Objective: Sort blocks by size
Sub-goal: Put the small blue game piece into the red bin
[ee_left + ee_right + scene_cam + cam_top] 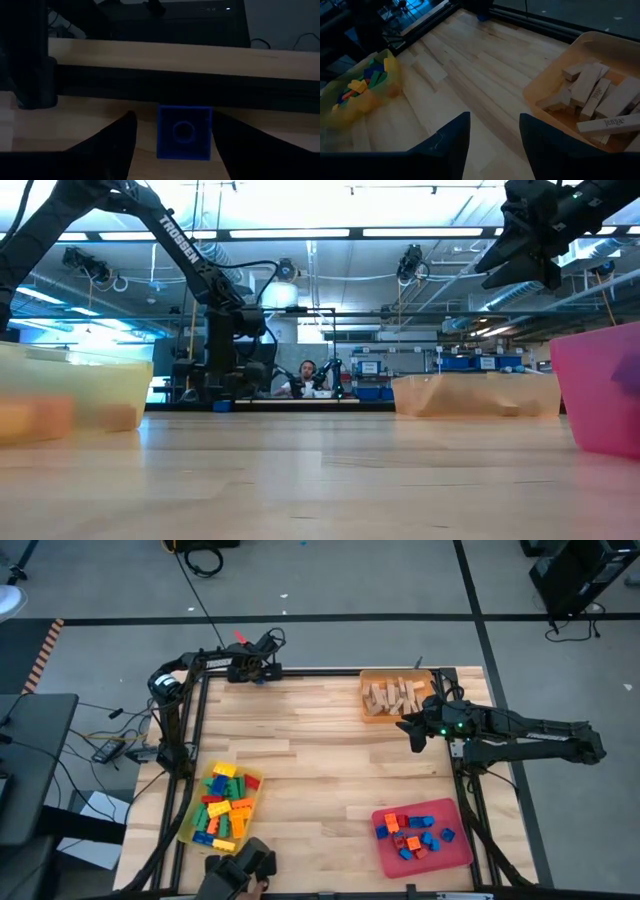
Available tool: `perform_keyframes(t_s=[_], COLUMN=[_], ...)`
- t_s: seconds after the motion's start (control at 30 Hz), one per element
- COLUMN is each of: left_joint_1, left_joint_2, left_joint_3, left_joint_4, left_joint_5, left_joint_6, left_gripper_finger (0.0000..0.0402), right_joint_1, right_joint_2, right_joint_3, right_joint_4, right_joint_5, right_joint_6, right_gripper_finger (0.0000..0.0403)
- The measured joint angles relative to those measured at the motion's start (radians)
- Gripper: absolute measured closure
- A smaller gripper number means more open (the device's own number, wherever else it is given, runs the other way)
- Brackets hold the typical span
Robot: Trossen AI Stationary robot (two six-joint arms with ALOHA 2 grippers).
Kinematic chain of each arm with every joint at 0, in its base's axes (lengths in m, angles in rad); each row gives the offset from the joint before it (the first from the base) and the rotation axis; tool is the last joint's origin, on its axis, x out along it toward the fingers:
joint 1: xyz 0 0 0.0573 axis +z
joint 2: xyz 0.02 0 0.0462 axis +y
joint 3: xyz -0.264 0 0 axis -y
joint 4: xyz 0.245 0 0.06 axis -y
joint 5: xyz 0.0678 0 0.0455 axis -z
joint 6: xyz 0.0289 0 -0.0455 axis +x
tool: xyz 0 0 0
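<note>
Blue plastic sits between the left gripper [172, 142]'s two dark fingers: a single blue block [184, 132] resting on the wooden table [320, 780] at its far left corner, close to the dark frame rail along the far edge. The fingers stand spread to either side of that block with a sliver of wood showing on each side, so nothing is grasped. From above, the left arm reaches along the far edge to that corner. The right gripper [412, 733] hangs above the table near the right edge, just beside the orange tray [372, 718] in the far right corner, its fingers parted and empty. That tray holds the tan wooden blocks [395, 694], heaped loosely, some printed with lettering. Along the left edge toward the near corner lies the yellow tray [190, 823], filled with mixed blocks [225, 805] in red, yellow, green, blue and orange. Near the near right corner the red tray [455, 850] carries small blue, red and orange blocks [412, 833]. Beyond the far edge, a person [306, 377] sits in the room behind.
</note>
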Motion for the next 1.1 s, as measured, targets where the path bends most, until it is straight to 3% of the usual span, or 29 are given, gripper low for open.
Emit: perform_keyframes(t_s=[0.33,0.53,0.83,1.1], left_joint_1=[-0.012,-0.041,-0.082,-0.248], left_joint_2=[0.038,0.038,0.039,-0.061], left_joint_3=[0.006,0.01,0.03,0.029], left_joint_4=[0.013,0.014,-0.024,-0.076], left_joint_5=[0.084,0.017,0.034,0.054], left_joint_6=[-0.004,-0.032,-0.034,-0.051], left_gripper_finger=[0.0197,0.023,0.0237,0.0238], right_joint_1=[0.0,0.0,0.0,0.0], right_joint_2=[0.0,0.0,0.0,0.0], right_joint_3=[0.0,0.0,0.0,0.0], right_joint_4=[0.0,0.0,0.01,0.016], right_joint_5=[0.0,0.0,0.0,0.0], right_joint_6=[0.0,0.004,0.002,-0.005], right_gripper_finger=[0.0218,0.0218,0.0218,0.0218])
